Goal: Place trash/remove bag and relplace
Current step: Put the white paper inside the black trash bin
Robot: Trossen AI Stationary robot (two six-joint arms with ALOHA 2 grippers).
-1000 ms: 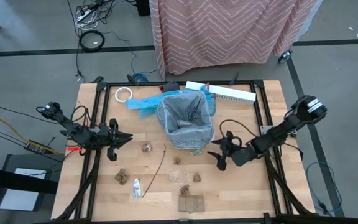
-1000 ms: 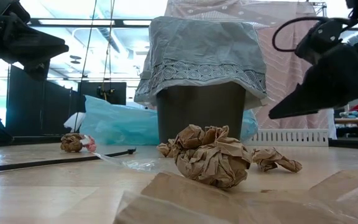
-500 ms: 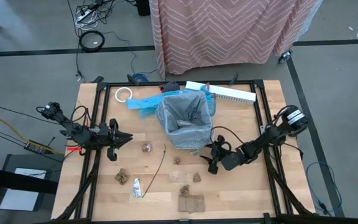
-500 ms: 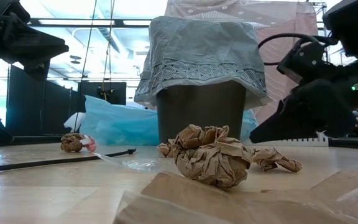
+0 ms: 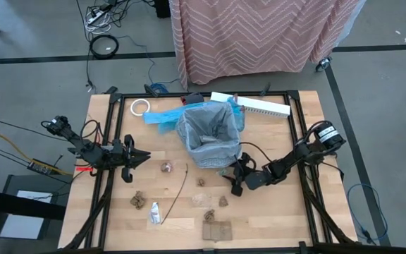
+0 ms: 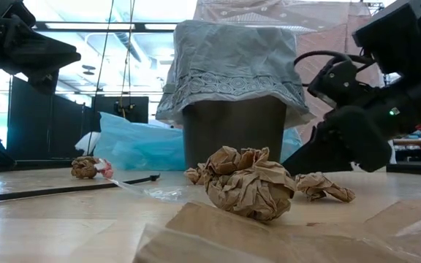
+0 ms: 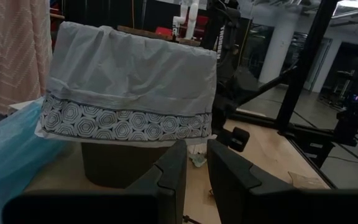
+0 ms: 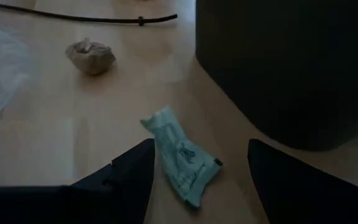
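Jaws on the right gripper stood wide apart and empty, straddling a small pale green wrapper that lay flat on the table just beside the base of the bin. Over the previous second that arm had swept in from the table's right side, well clear of the bin, and dropped low toward the bin's foot; the spread of its jaws had eased in only slightly. I judged this as the approach for a first pick of the trash, with nothing yet lifted.

The left gripper had not moved: it hung on the left of the table, its jaws nearly together around nothing, pointed toward the bin.

The grey bag lined the bin, its top folded down over the rim, and the bin sat toward the back of the table, touching the blue bag. Paper wads, the thin stick, the white tube and the cardboard square lay scattered in front.

Room was tight on one side: the dark bin wall rose right next to the wrapper, so one jaw had little clearance there. Toward the table's front and right edge the surface near the arm looked open.
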